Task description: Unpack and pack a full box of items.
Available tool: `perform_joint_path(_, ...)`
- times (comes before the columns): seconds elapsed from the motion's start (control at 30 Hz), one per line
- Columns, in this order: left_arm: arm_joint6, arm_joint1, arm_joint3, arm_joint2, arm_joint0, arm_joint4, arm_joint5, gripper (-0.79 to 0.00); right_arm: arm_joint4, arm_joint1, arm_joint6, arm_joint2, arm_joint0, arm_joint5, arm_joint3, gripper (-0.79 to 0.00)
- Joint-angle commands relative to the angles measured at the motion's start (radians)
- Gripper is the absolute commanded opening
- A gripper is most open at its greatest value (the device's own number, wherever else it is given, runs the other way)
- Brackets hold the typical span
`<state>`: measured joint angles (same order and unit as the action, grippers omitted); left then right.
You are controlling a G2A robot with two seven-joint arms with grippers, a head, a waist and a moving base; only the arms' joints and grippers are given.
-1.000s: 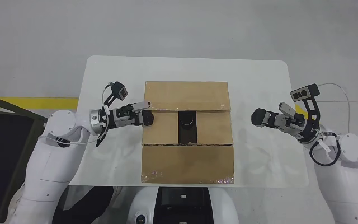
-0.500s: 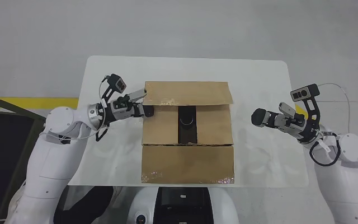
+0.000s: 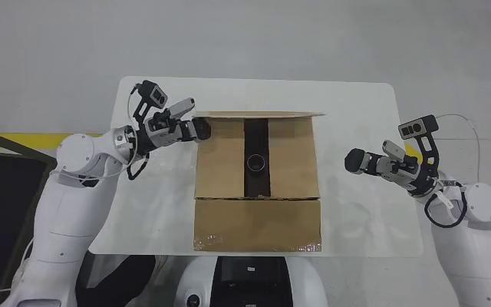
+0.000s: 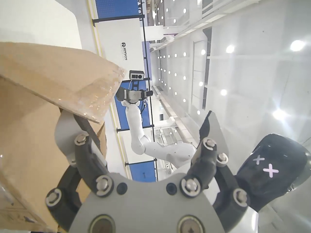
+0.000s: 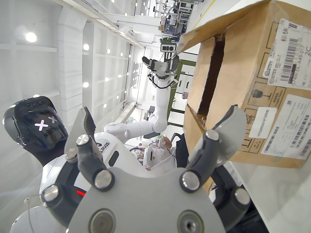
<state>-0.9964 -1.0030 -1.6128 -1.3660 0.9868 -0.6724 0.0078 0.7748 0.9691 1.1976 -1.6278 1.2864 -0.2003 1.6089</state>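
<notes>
A brown cardboard box (image 3: 222, 169) stands in the middle of the white table (image 3: 360, 107). Its far flap (image 3: 261, 115) stands upright, and its near flap (image 3: 257, 224) lies folded out towards me. Between the two inner flaps a dark gap shows a round black item (image 3: 255, 161). My left gripper (image 3: 201, 128) is open at the box's far left corner. The corner of the far flap (image 4: 60, 73) rests on one of its fingers (image 4: 65, 124). My right gripper (image 3: 354, 161) hangs open to the right of the box (image 5: 243, 73), apart from it.
Bare table top lies left and right of the box and behind it. The folded-out near flap reaches close to the table's front edge. A dark frame (image 3: 15, 176) stands off the table at the far left.
My left gripper moved towards the table's far side and swung the far flap from lying over the box to upright, widening the dark gap. The right arm kept still.
</notes>
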Motion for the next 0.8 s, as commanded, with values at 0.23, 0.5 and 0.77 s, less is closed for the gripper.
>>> perform_joint_path(0.23,0.104,-0.022,0.051,0.066,-0.085,-0.027,-0.013,0.000,0.000,0.000,0.000,0.000,0.000,0.000,0.000,0.000)
perform_joint_path(0.5,0.201,-0.043,0.124,0.119,-0.155,-0.007,-0.043,0.000,0.000,0.000,0.000,0.000,0.000,0.000,0.000,0.000)
perform_joint_path(0.77,0.244,-0.057,0.210,0.161,-0.241,0.068,-0.049,0.000,0.000,0.000,0.000,0.000,0.000,0.000,0.000,0.000)
